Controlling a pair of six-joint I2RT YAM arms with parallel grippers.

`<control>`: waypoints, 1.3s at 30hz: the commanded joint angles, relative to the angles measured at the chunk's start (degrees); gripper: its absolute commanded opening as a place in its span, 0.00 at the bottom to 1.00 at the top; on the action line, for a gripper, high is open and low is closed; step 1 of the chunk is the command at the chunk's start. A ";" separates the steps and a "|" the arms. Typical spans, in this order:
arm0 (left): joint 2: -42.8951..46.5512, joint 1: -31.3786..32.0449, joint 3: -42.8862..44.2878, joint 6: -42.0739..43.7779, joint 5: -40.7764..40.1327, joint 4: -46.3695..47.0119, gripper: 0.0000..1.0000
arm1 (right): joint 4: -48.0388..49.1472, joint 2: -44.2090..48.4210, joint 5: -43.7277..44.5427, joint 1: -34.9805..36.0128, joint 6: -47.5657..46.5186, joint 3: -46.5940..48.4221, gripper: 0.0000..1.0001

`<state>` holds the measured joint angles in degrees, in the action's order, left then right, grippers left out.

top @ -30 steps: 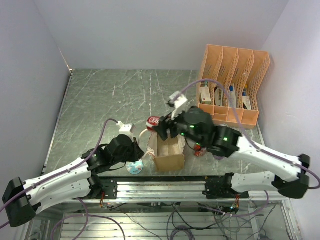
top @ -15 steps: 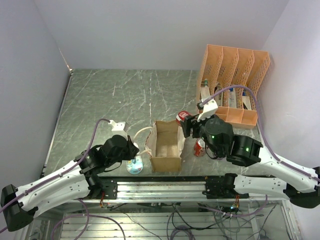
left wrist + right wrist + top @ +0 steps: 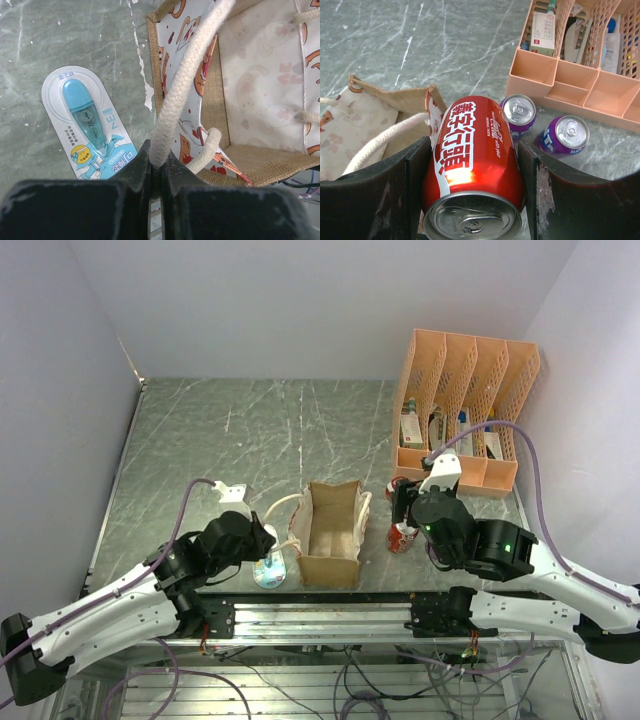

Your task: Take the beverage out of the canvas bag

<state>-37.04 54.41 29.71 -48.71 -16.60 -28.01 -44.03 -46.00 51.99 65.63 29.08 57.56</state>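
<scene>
Right wrist view: red can clear of the bag, landing spot is crowded

What worries me is the set-down. The red aluminium cola can (image 3: 470,145) sits between my right fingers with its top toward my wrist camera, outside and just to the right of the small tan canvas bag with the printed lining (image 3: 335,565). It is close to one purple soda can (image 3: 519,112) and a second purple soda can (image 3: 565,134), both standing on the grey marbled table (image 3: 220,440). If I lower it crooked, its base may clip one of them and tip it, or the red can may land on an edge and roll toward the near rim. Whether it touches the table yet I cannot tell, so letting go early carries the same risk.

My right gripper (image 3: 476,195) stands partly apart, as wide as the can, both pads clamped on its sides. My left gripper (image 3: 157,165) is pinched tight on the bag's cream braided rope handle (image 3: 185,85). A tug from that side could drag or topple the bag onto the blue correction-tape card (image 3: 87,130) lying just beside it
</scene>
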 commanded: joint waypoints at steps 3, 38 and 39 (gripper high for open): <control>3.69 -0.11 0.83 -1.73 -2.89 -3.18 0.07 | 2.15 -1.63 3.89 -0.13 2.61 0.17 0.00; 7.53 -0.09 1.80 -3.58 -4.41 -8.28 0.28 | 15.61 -31.48 -34.73 -21.41 -9.80 -3.22 0.00; 7.64 -0.08 1.80 -3.59 -4.41 -8.33 0.29 | 15.56 -32.12 -35.17 -21.51 -9.87 -3.16 0.00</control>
<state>-29.19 54.41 29.71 -52.10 -19.94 -35.90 -30.63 -76.58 19.42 44.82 20.69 51.22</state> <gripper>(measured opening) 0.260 0.646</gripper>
